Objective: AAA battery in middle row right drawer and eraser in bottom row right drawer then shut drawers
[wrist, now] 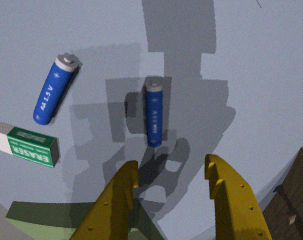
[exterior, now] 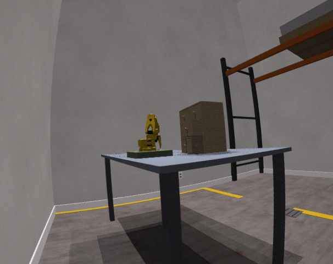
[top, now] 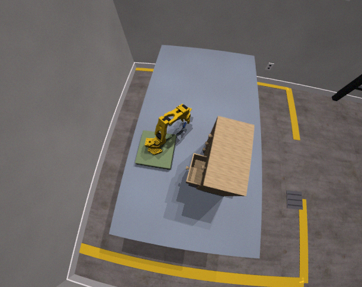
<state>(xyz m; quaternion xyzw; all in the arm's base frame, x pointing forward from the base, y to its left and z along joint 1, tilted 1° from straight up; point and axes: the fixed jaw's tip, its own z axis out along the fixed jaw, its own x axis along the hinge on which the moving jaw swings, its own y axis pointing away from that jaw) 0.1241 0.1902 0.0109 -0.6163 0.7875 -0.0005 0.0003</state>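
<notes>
In the wrist view a slim blue AAA battery lies on the table just ahead of my gripper. The yellow fingers stand apart with nothing between them, hovering above the table. A thicker blue battery lies to the left, and a green and white eraser lies below it. The wooden chest stands to the right of the arm. Its bottom-row right drawer is pulled out and looks empty; the other drawers look shut.
The arm's green base plate lies on the table left of the chest. A corner of the chest shows at the right edge of the wrist view. A black rack stands behind the table.
</notes>
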